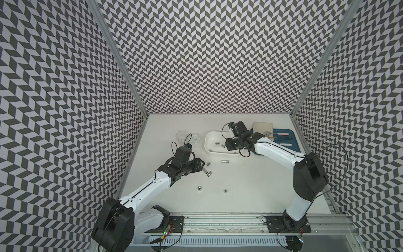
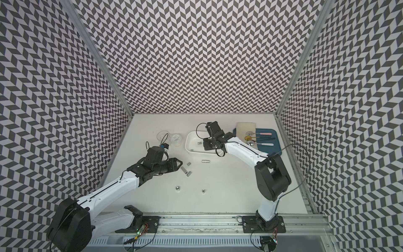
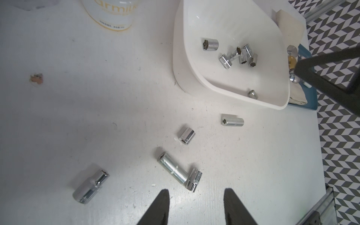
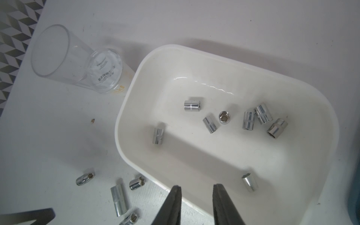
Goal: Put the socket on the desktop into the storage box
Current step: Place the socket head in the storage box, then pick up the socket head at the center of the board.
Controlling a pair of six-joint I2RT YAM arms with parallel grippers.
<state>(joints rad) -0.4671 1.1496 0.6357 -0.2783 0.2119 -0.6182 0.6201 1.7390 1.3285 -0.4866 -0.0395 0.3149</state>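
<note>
Jaws on both arms gape empty; right arm (image 1: pixel 274 150) partly hides storage box (image 1: pixel 212 139).

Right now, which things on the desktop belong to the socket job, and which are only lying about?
Belong to the job: loose sockets, storage box, sockets already in the box.

Only lying about: clear cup, labelled jar, blue tray, tools on it, beige pad.

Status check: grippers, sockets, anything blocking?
Left gripper open, empty, near loose sockets on desktop. Right gripper open, empty, over storage box. Eight sockets in box, several not yet. Nothing blocking.
</note>
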